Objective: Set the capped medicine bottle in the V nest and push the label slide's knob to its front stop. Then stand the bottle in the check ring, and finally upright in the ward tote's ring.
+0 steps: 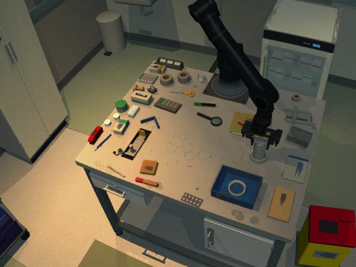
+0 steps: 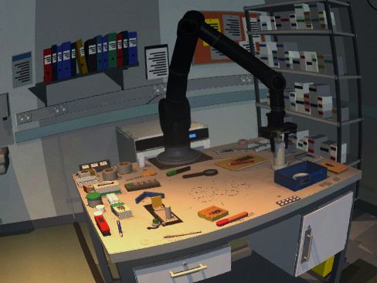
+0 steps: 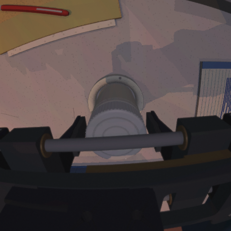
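Note:
The capped medicine bottle (image 1: 259, 149) (image 2: 279, 154) (image 3: 116, 125) stands upright in the pale check ring (image 1: 258, 158) (image 3: 115, 85) on the right part of the table. My gripper (image 1: 261, 139) (image 2: 279, 140) (image 3: 115, 131) is straight above it, its fingers either side of the white cap, and it is open and holds nothing. The blue ward tote (image 1: 237, 186) (image 2: 300, 175) with its white ring (image 1: 237, 188) sits in front of the bottle, towards the table's front edge. The label slide (image 1: 135, 144) (image 2: 164, 213) lies far off at the table's left front.
Behind the bottle lie a yellow pad with a red pen (image 1: 240, 122) (image 3: 34, 10), a metal fixture (image 1: 298, 115) and a grey block (image 1: 299, 136). A blue-lined sheet (image 1: 296, 168) (image 3: 215, 86) lies to the right, a magnifier (image 1: 209, 118) to the left.

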